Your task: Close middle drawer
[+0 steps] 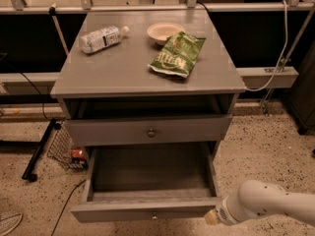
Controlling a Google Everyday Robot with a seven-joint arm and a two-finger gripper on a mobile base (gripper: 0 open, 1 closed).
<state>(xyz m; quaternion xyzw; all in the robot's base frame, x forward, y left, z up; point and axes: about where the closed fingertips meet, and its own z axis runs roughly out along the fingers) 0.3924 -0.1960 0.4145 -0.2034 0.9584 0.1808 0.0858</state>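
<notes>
Far left of the cabinet (123, 70), at the bottom corner of the view: a pale shoe on the speckled floor (256, 151). Nearer the cabinet's left side: a black stand leg (39, 149) slanting across the floor. Then a small wire basket (63, 146) just beside the cabinet, holding a red item (76, 154) too small to name.

On the cabinet's top, left rear: a clear plastic bottle (101, 37), lying on its side, cap pointing right. Below the top, in the cabinet's upper slot: the top drawer (118, 131), out a little way, with a dark round knob (151, 132) at the centre of its front. Under that, in the cabinet's second slot: the middle drawer (147, 178), pulled far out toward the camera. Shows a bare grey box and a low front with a tiny knob (154, 216) at its centre.

On the cabinet's top, rear centre: a pale shallow bowl (165, 32). Just right of it and nearer the cabinet's front edge: a green snack bag (178, 54), lying flat and tilted, touching or overlapping the bowl's right rim.

Lower right of the cabinet, at the right end of the middle drawer's front: the gripper (211, 217), seen only as a small pale tip on a white arm (270, 206) reaching in from the right edge. Touching the front or just beside it: cannot tell. Released, clenched or grasping: cannot tell either.

Right of the cabinet and behind it: a white cable (284, 38) hanging down to a grey rail (268, 75).
</notes>
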